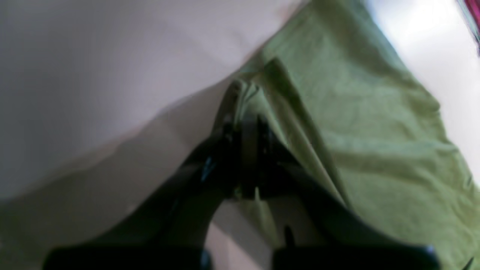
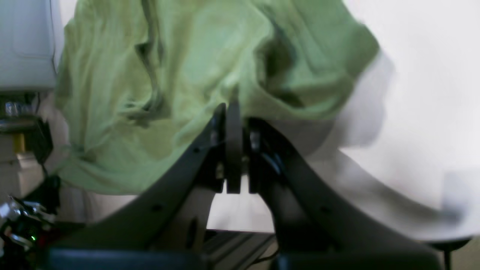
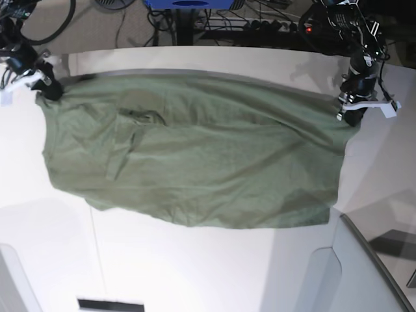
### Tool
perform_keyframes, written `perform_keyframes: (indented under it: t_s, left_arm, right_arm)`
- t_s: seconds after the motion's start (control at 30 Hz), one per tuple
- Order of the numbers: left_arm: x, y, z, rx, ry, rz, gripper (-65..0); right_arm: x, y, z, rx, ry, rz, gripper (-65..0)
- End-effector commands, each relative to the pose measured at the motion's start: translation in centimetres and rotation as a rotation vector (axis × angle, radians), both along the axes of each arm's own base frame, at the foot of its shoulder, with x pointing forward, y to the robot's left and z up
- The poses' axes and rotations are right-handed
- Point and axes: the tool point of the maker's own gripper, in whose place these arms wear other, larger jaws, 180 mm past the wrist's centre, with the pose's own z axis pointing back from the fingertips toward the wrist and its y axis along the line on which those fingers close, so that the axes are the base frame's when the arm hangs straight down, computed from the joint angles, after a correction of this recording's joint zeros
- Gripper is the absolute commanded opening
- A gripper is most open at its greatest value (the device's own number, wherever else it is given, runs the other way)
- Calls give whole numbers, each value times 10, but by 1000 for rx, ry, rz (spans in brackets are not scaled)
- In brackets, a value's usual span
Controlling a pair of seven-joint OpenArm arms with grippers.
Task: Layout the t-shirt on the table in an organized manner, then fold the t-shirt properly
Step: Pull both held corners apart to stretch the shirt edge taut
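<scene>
The olive-green t-shirt point(image 3: 195, 162) is spread wide across the white table point(image 3: 195, 273), its far edge stretched between my two grippers. At the right of the base view, my left gripper point(image 3: 348, 112) is shut on one far corner of the cloth. In the left wrist view the left gripper point(image 1: 243, 123) pinches a bunched fold of the t-shirt point(image 1: 356, 112). On the base view's left, my right gripper point(image 3: 51, 88) is shut on the other far corner. The right wrist view has the right gripper point(image 2: 234, 112) clamped on the edge of the t-shirt point(image 2: 187, 75), which is rumpled beyond it.
A grey translucent panel point(image 3: 364, 273) rises at the near right corner. Cables and a blue base point(image 3: 188, 3) lie beyond the table's far edge. A thin dark seam point(image 3: 97, 253) and a black slot point(image 3: 110, 304) mark the near tabletop.
</scene>
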Motion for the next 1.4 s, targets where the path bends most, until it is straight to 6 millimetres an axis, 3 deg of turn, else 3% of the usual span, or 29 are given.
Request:
perform_keyframes:
  t_s: [0.0,0.23,0.67,0.87,1.03,1.2,1.37]
  left_arm:
    - [8,7,18,34,-50,0,-650]
    - [15,-2,37,34,-28,-73,-650]
    - [0,-1,30,37,8,-73,-650]
    - [3,7,49,79,-28,-62,-650]
    - [-20,7,22,38,47,-48,-650]
    - [-22,7,20,41,57,-51,-650]
    - [-31,5,4,6,92,-40,-650]
  right_arm:
    - [9,-9,14,-29,-52,-1,-645]
    - [29,-14,42,-95,-131,25,-645]
    - [20,-12,32,-69,-65,19,-645]
    - [22,-14,33,-64,-53,0,-645]
    - [12,-13,26,-56,-27,-2,-645]
    - [16,-13,30,-60,-40,0,-645]
    - [9,-12,25,-57,-21,0,-645]
